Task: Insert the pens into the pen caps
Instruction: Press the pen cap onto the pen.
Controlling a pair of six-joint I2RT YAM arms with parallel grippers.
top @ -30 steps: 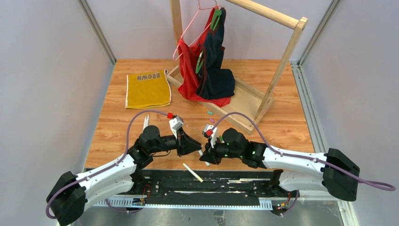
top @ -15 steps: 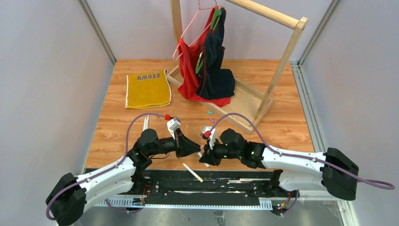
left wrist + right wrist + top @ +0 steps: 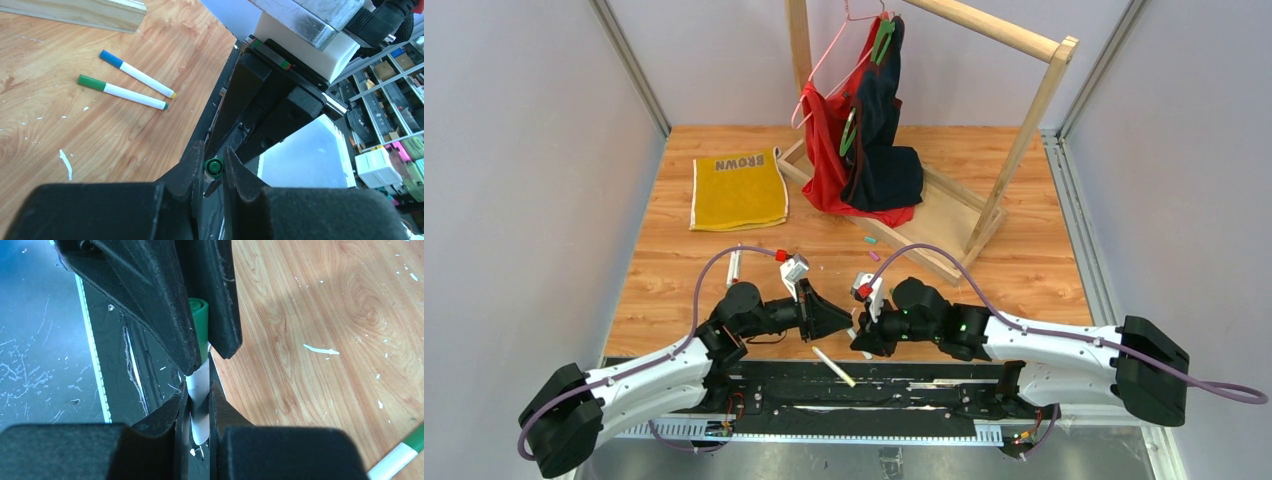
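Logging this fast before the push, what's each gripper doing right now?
Left gripper: closed, holding the green cap.
Right gripper: closed, holding the white pen.

**Top view.** I count two arms, left arm (image 3: 654,370) and right arm (image 3: 1044,345). There is one yellow towel (image 3: 738,192) and one wooden rack (image 3: 949,205) carrying two garments, red garment (image 3: 819,140) and dark garment (image 3: 886,150). Two loose caps lie on the table (image 3: 1044,250), greenish cap (image 3: 870,241) and pink cap (image 3: 874,256). Three white pens lie free, near pen (image 3: 834,366) and two far pens (image 3: 734,265).

**Left wrist view.** Two capped pens, blue-capped pen (image 3: 137,74) and green-capped pen (image 3: 122,93). One green cap (image 3: 215,167) sits in the left jaws.

**Right wrist view.** One held pen (image 3: 196,390) sits in the right jaws. One corner pen (image 3: 397,455) is partly cut off. I cannot tell which pens repeat across views.
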